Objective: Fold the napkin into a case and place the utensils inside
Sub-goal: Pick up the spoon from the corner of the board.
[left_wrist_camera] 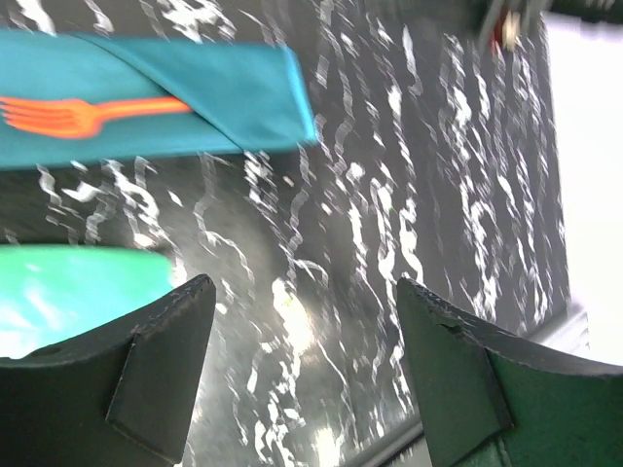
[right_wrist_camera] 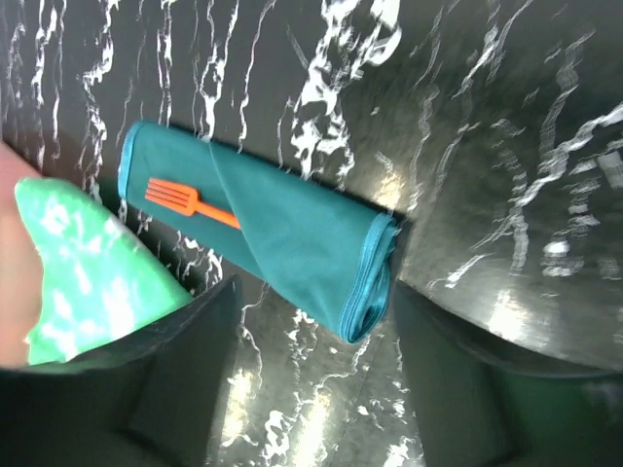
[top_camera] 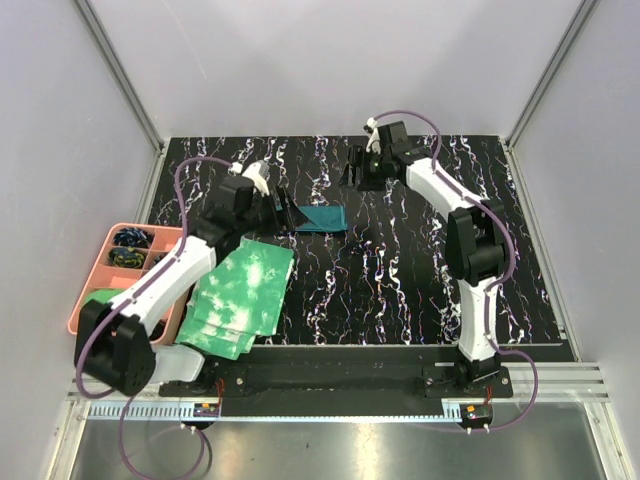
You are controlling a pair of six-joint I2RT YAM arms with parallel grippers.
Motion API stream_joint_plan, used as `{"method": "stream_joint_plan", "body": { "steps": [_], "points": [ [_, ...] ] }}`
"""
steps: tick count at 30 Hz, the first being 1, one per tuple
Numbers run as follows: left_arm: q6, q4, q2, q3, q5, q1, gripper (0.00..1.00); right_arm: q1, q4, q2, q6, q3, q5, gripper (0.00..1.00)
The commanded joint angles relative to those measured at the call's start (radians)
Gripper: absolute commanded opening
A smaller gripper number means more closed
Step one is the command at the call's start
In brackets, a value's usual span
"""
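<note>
Right wrist view shows the case (right_wrist_camera: 292,238) folded on the marbled table (right_wrist_camera: 487,146), orange fork (right_wrist_camera: 190,202) tucked under its flap, near the mottled green cloth (right_wrist_camera: 88,263). Both claws, left gripper (left_wrist_camera: 304,297) and right gripper (right_wrist_camera: 313,292), stand spread, empty. Lifting straight up should avoid snagging the cloth

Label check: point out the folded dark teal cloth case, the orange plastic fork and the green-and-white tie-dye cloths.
Folded dark teal cloth case (right_wrist_camera: 292,245), right wrist view, front flap.
Orange plastic fork (right_wrist_camera: 193,205), right wrist view, neck below tines.
Green-and-white tie-dye cloths (top_camera: 245,290), top external view, top cloth.
</note>
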Motion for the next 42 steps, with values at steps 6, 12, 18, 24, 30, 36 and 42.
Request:
{"method": "stream_joint_plan", "body": {
  "steps": [6, 12, 18, 24, 30, 36, 42],
  "points": [
    [0.036, 0.015, -0.186, -0.063, 0.012, -0.057, 0.77, -0.101, -0.17, 0.072, -0.282, 0.228, 0.177, 0.86],
    [0.035, 0.027, -0.192, -0.069, 0.042, -0.065, 0.76, -0.11, -0.264, 0.234, -0.468, 0.426, 0.214, 0.85],
    [0.048, 0.034, -0.177, -0.069, 0.072, -0.066, 0.76, -0.116, -0.353, 0.423, -0.555, 0.694, 0.232, 0.75],
    [0.047, 0.047, -0.167, -0.082, 0.101, -0.068, 0.76, -0.126, -0.358, 0.529, -0.595, 0.822, 0.263, 0.74],
    [0.041, 0.051, -0.157, -0.072, 0.122, -0.068, 0.76, -0.126, -0.385, 0.591, -0.621, 0.863, 0.279, 0.73],
    [0.025, 0.05, -0.155, -0.054, 0.139, -0.068, 0.75, -0.126, -0.439, 0.606, -0.629, 0.868, 0.289, 0.69],
    [0.015, 0.047, -0.166, -0.04, 0.156, -0.069, 0.74, -0.123, -0.54, 0.634, -0.655, 0.885, 0.275, 0.36]
  ]
}}
